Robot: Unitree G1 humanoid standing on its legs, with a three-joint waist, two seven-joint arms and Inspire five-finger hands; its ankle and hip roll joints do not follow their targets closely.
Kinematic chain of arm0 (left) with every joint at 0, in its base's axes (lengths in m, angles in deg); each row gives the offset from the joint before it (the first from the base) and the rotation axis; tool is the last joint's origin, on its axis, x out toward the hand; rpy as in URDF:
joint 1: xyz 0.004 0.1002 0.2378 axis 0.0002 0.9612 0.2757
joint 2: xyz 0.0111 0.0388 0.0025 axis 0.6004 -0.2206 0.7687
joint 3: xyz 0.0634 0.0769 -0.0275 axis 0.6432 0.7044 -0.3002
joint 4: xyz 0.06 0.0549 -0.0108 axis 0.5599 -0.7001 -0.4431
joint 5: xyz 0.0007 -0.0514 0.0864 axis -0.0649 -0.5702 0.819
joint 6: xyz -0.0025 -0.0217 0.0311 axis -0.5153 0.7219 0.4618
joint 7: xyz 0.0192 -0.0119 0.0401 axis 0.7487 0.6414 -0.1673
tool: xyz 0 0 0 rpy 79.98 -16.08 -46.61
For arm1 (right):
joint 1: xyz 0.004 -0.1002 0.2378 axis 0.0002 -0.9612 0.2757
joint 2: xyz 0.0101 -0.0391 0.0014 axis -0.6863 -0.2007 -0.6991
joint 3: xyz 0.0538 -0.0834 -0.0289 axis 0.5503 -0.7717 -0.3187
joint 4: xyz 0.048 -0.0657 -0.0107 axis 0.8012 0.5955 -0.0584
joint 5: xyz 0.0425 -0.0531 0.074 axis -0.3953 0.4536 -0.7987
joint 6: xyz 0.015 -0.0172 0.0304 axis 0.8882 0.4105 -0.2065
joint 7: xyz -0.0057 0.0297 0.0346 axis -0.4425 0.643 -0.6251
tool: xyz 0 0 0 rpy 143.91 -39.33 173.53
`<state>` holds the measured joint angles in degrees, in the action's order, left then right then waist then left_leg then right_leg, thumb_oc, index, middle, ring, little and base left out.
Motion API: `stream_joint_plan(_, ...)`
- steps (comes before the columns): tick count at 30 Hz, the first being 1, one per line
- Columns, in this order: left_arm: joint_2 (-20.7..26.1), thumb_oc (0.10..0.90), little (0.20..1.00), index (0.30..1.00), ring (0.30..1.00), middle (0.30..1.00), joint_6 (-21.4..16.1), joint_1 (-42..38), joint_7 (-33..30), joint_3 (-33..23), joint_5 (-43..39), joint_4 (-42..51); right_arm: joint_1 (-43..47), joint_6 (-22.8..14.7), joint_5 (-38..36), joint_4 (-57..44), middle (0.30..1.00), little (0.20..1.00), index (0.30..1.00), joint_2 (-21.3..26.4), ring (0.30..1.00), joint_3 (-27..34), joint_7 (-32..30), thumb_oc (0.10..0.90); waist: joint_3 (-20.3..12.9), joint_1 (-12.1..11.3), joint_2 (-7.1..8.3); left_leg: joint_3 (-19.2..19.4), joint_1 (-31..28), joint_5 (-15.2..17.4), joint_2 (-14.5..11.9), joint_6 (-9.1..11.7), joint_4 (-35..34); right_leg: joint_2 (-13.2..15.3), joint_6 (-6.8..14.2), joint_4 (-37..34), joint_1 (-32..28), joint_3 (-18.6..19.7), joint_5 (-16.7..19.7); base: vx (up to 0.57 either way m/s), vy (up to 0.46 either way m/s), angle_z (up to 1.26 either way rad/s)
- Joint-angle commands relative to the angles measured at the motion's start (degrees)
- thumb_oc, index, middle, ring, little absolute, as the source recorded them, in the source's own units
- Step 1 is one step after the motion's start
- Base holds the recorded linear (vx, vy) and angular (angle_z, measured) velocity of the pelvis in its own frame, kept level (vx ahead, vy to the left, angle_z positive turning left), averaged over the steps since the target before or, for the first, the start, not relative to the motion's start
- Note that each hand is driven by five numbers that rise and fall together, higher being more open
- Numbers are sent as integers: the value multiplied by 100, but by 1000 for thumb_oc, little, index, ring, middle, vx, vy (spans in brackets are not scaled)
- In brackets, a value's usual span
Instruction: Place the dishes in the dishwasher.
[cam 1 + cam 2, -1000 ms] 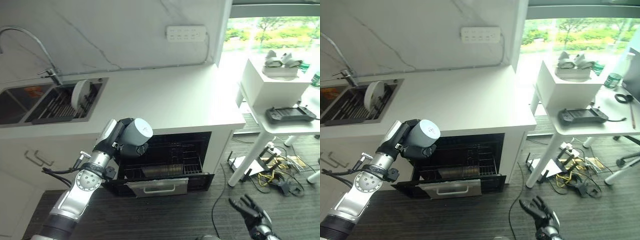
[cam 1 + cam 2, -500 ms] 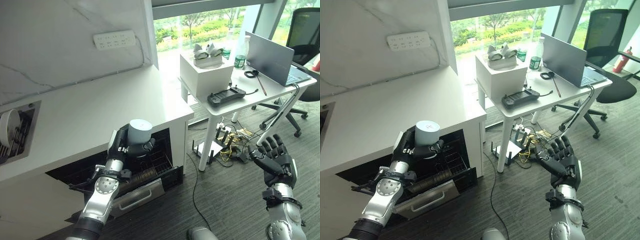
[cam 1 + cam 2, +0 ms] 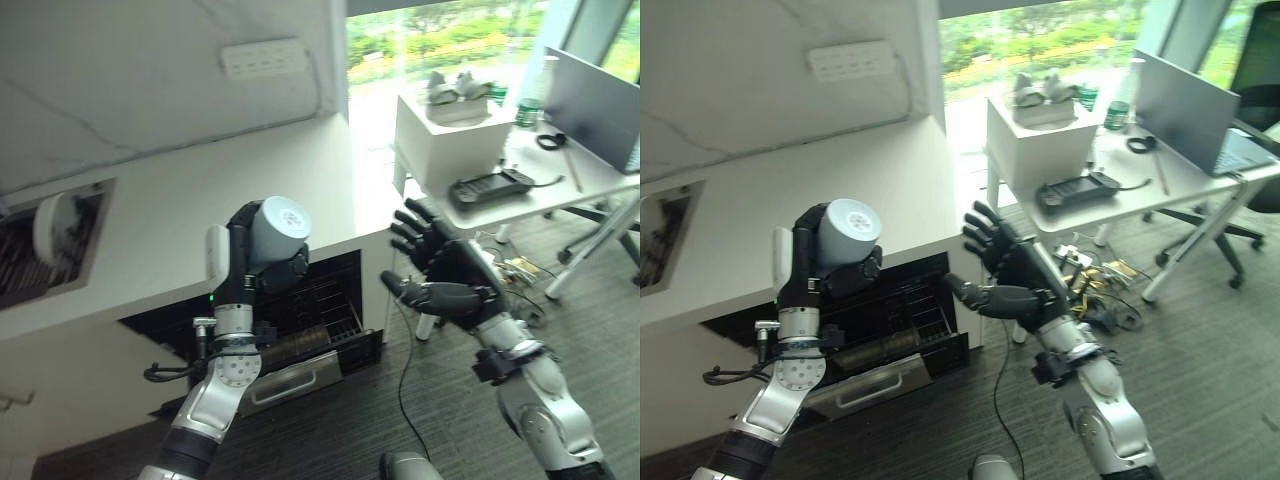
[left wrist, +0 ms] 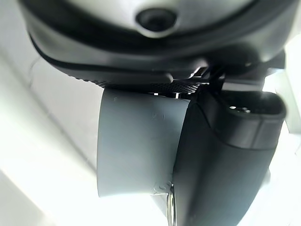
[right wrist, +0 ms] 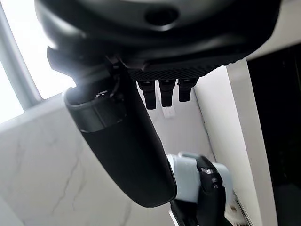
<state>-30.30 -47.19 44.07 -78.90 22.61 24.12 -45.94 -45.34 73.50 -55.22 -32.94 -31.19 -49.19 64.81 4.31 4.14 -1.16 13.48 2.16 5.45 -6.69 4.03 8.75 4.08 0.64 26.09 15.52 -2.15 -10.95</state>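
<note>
Setting: a kitchen with a white counter (image 3: 190, 215) under a marbled wall, a power strip (image 3: 263, 58) fixed above it and a bright window to one side.
Dishwasher: the dishwasher (image 3: 300, 320) sits under the counter, its dark drawer pulled out and the wire rack (image 3: 325, 310) showing inside.
Cup: a pale grey cup (image 3: 277, 229) is held above and in front of the open dishwasher, tilted so its round base faces the head camera; it is outside the rack.
Left hand: the left hand (image 3: 262, 270) is raised over the dishwasher with dark fingers and thumb curled round the cup; in the left wrist view the cup's grey wall (image 4: 136, 146) lies against the thumb (image 4: 225, 160).
Right hand: the right hand (image 3: 445, 275) hangs in the air beside the dishwasher's window-side corner, near the cup yet apart from it, fingers spread wide and palm turned toward it, holding nothing.
Sink: at the far end of the counter from the dishwasher, a sink (image 3: 40, 260) holds a white plate (image 3: 52, 222) standing on edge in a drying rack.
Side table: on the window side of the dishwasher stands a white table (image 3: 560, 170) bearing a white box (image 3: 450, 140), a black handheld console (image 3: 488, 187) and a laptop (image 3: 600, 100).
Floor: a tangle of cables (image 3: 515, 270) lies under the table.
</note>
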Motion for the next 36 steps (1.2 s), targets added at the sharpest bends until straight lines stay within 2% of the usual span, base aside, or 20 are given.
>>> stream_joint_plan(1, 467, 400, 300, 300, 300, 300, -351, -736, -460, -8, 196, 625, 460, -426, -331, -576, 900, 900, 900, -110, 900, 365, -70, 800, -369, 25, 298, -394, 298, 870, -67, -178, 844, 378, 683, -890, -607, -178, 202, 10, 3, 33)
stream_joint_plan(8, 474, 400, 300, 300, 300, 300, -199, -844, -700, 364, 306, 643, 833, -126, -631, -473, 900, 900, 900, -146, 900, -167, -118, 800, -384, -226, 340, -592, 386, 859, -14, -167, 844, 485, 681, -890, -689, -431, 169, 20, -4, 28)
stream_joint_plan(11, 438, 400, 300, 300, 300, 300, -143, -1024, -961, 478, 231, 549, 1442, 43, -670, -212, 900, 900, 900, -299, 900, -523, -430, 800, -413, -462, 346, -790, 449, 841, 65, -161, 844, 565, 681, -890, -753, -615, 159, 55, -1, 32)
stream_joint_plan(19, 344, 400, 300, 300, 300, 300, -61, -1162, -1003, 617, 58, 457, 1868, 293, -733, -103, 900, 900, 900, -463, 900, -743, -674, 800, -402, -593, 357, -905, 469, 823, 120, -163, 844, 602, 669, -890, -818, -711, 147, 13, 10, 13)
stream_joint_plan(33, 215, 400, 300, 300, 300, 300, 55, -1121, -1058, 755, -144, 394, 2225, 175, -604, 28, 900, 900, 900, -678, 900, -987, -970, 800, -332, -730, 356, -994, 458, 807, 180, -179, 844, 643, 681, -890, -880, -750, 166, 0, -1, 2)
stream_joint_plan(36, 212, 400, 300, 300, 300, 300, 248, -1321, -1153, 925, -302, 247, 2397, 132, -669, 27, 900, 900, 900, -709, 900, -1163, -1166, 800, -328, -715, 352, -967, 449, 804, 176, -185, 844, 650, 700, -890, -879, -756, 180, -18, -6, 6)
